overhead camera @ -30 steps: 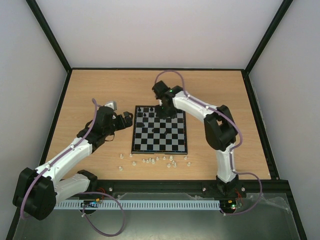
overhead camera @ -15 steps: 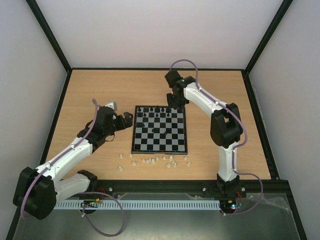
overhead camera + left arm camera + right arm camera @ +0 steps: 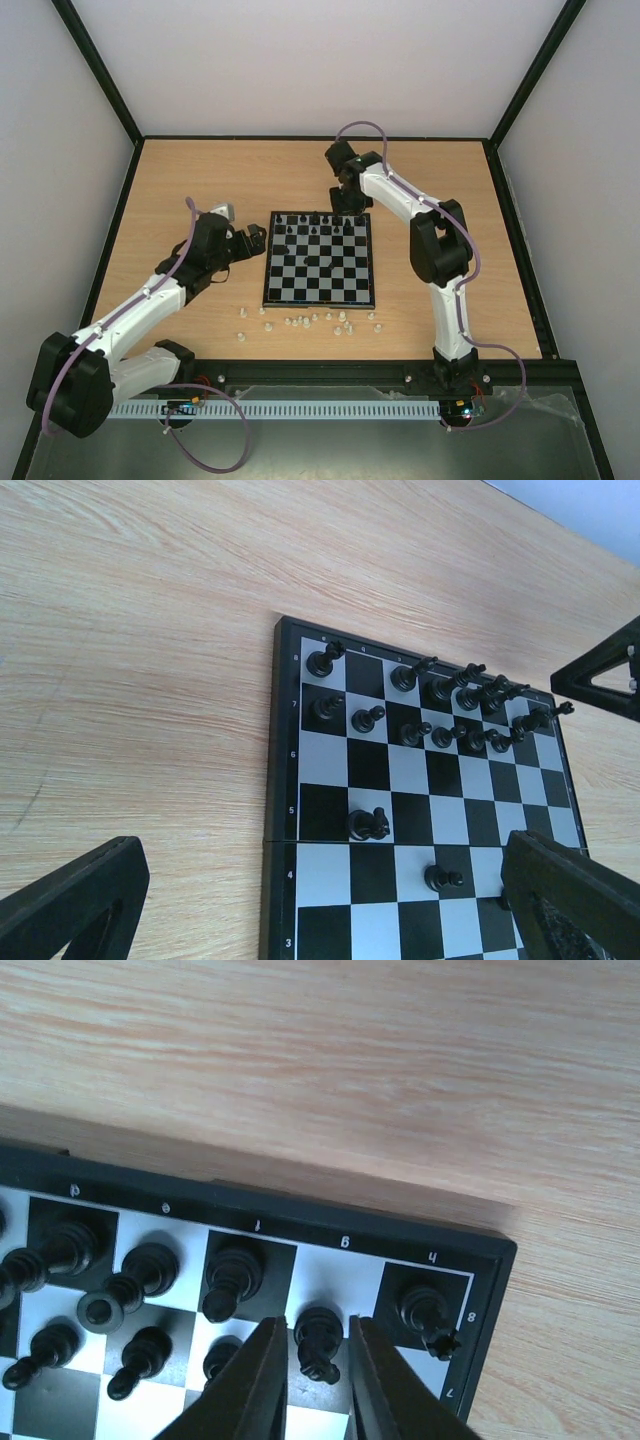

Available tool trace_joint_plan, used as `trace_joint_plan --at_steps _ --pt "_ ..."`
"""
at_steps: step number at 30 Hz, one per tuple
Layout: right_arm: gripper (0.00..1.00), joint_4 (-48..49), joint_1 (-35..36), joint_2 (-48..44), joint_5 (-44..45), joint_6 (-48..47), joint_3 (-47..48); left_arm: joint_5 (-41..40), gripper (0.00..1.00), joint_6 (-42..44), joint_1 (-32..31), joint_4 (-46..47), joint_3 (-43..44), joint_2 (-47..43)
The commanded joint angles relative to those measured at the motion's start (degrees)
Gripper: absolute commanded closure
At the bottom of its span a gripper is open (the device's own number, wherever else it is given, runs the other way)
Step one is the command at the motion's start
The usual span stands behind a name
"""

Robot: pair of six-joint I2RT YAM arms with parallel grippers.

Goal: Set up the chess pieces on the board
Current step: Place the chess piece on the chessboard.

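The right tool [image 3: 318, 1325] hangs over the far right corner of the board [image 3: 272, 780]. Its jaws stand a narrow slit apart with 1 black piece [image 3: 318, 1348] showing in the slit; I cannot tell whether they pinch it. The left tool [image 3: 250, 240] is spread wide and empty, just left of the board. Under and beside the right tool, black men [image 3: 450, 690] fill most of the 2 far rows. 3 strays [image 3: 367, 825] stand ahead of the left tool. The white men [image 3: 310, 320] lie scattered on the counter [image 3: 200, 180], well behind both tools. The men are likely light, stiff, slick and easily toppled, so pinch the head from above, clear of neighbours. No box shows; the board holds black men only.
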Motion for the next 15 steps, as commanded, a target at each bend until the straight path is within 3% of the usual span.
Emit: trace_joint_plan --at_steps 1,15 --pt "0.80 -2.5 -0.2 -2.5 -1.8 -0.1 -3.7 0.4 0.00 0.6 -0.1 1.5 -0.7 0.9" --pt "0.84 -0.4 -0.2 -2.4 -2.4 -0.4 -6.6 0.4 0.01 0.6 -0.1 1.7 -0.8 1.2"
